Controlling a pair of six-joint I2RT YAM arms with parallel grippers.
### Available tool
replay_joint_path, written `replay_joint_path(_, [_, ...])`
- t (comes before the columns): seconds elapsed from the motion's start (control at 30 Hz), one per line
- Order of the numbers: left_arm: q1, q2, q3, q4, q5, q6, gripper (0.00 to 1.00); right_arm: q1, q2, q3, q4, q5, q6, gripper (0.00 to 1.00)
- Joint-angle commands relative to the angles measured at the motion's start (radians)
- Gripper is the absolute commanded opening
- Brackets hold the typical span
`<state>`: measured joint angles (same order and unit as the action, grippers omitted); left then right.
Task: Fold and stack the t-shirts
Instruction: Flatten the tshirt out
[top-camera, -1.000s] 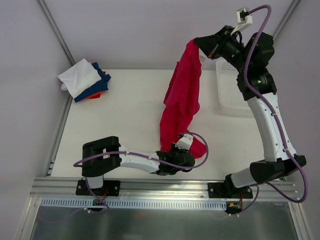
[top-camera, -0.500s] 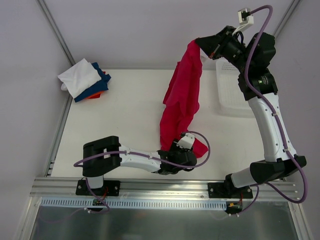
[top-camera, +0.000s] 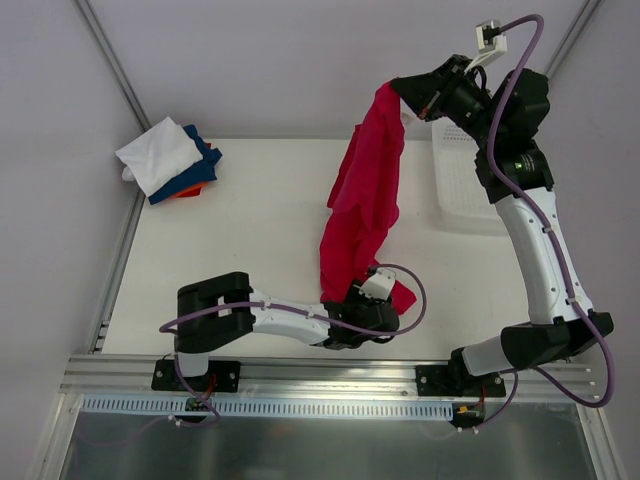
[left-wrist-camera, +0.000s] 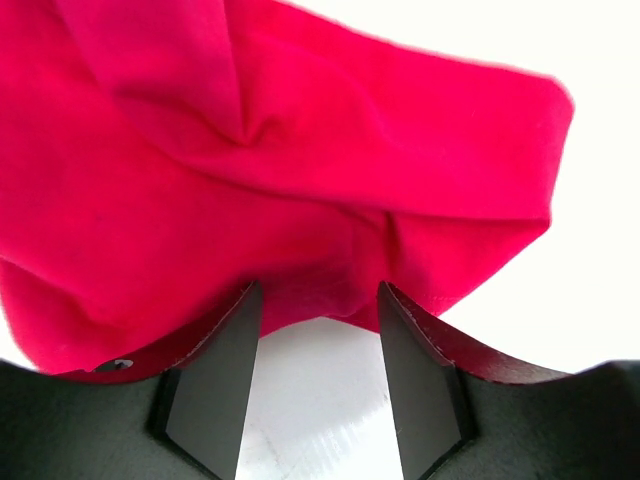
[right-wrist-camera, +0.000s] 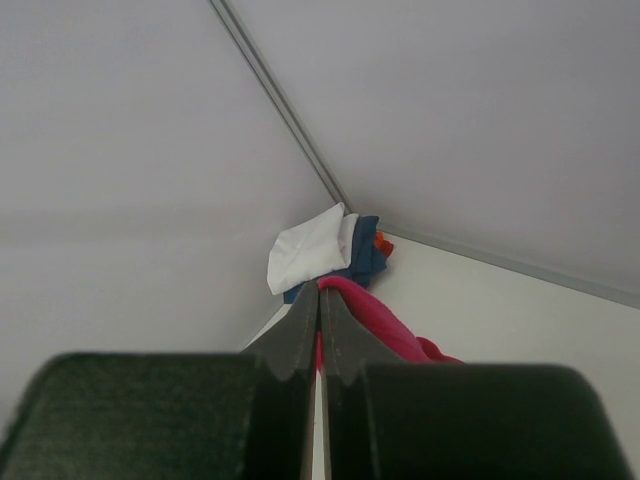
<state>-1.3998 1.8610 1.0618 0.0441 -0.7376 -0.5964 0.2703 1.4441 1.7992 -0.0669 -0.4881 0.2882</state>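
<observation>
Container: one white basket (top-camera: 458, 190) stands at the far right edge of the table (top-camera: 250, 230). The right arm crosses above it and hides part of its inside, so its contents cannot be judged.

Task items: the red t-shirt (top-camera: 365, 190) is unfolded. Its upper end is held high above the far edge of the table, just left of the basket. From there it hangs in a long twisted drape, and its lower end lies bunched on the near middle of the table. A folded stack sits at the far left corner, well apart from the red one. The white t-shirt (top-camera: 158, 155) is on top, the dark blue t-shirt (top-camera: 203, 170) is under it, and an edge of the orange t-shirt (top-camera: 186, 191) shows at the bottom.

Pincers: the right pincer (top-camera: 403, 92) is closed, pinching the top of the red t-shirt. The left pincer (top-camera: 383, 303) rests low at the shirt's lower end. In the left wrist view its jaws stand apart with bare table between them. The cloth's edge lies at the fingertips (left-wrist-camera: 240, 300) and is not gripped.

Obstructions: the hanging shirt screens the table strip behind it.
</observation>
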Motion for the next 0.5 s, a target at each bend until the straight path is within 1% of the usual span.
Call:
replay_joint_path(0.0, [-0.002, 0.036, 0.033, -0.004, 0.035, -0.042, 0.5, -0.013, -0.068, -0.003, 0.101, -0.024, 0.012, 0.0])
replay_joint_path(0.1, [-0.004, 0.056, 0.035, -0.006, 0.063, -0.052, 0.49, -0.019, -0.079, -0.017, 0.107, -0.024, 0.012, 0.01])
replay_joint_path(0.17, [-0.004, 0.056, 0.027, -0.006, 0.067, -0.062, 0.47, -0.022, -0.083, -0.023, 0.11, -0.023, 0.014, 0.01])
replay_joint_path(0.23, [-0.004, 0.053, 0.021, -0.006, 0.063, -0.062, 0.42, -0.025, -0.085, -0.026, 0.111, -0.024, 0.014, 0.01])
replay_joint_path(0.3, [-0.004, 0.043, 0.015, -0.007, 0.05, -0.059, 0.32, -0.025, -0.083, -0.031, 0.116, -0.026, 0.016, 0.01])
replay_joint_path(0.33, [-0.004, 0.035, 0.013, -0.006, 0.046, -0.056, 0.25, -0.026, -0.082, -0.031, 0.119, -0.027, 0.022, 0.0])
replay_joint_path(0.43, [-0.004, 0.023, 0.01, -0.007, 0.034, -0.049, 0.16, -0.026, -0.079, -0.04, 0.13, -0.032, 0.029, 0.0])
replay_joint_path(0.47, [-0.004, 0.02, 0.009, -0.009, 0.032, -0.048, 0.15, -0.026, -0.079, -0.043, 0.131, -0.032, 0.029, 0.01])
